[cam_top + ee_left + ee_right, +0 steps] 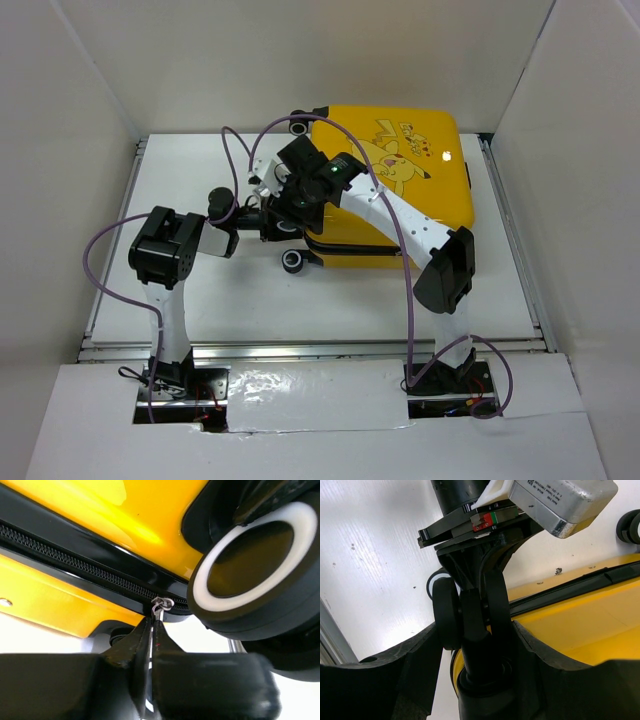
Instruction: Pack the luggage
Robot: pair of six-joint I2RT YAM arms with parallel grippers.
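Note:
The yellow luggage [420,170] lies shut and flat at the back of the table, Pikachu lid up, wheels toward the left. My left gripper [272,218] is at its left edge, shut on the small metal zipper pull [161,605] of the black zipper [75,562], right beside a black-and-white wheel [250,565]. My right gripper [292,198] reaches across the lid to the same edge. In the right wrist view its fingers [410,665] sit on either side of a black double wheel [470,610] and clamp it. The inside of the luggage is hidden.
Two more wheels show at the luggage's left corners [298,127] [293,261]. White walls stand left, right and behind. A metal rail [300,345] runs along the table's near edge. Purple cables loop over both arms.

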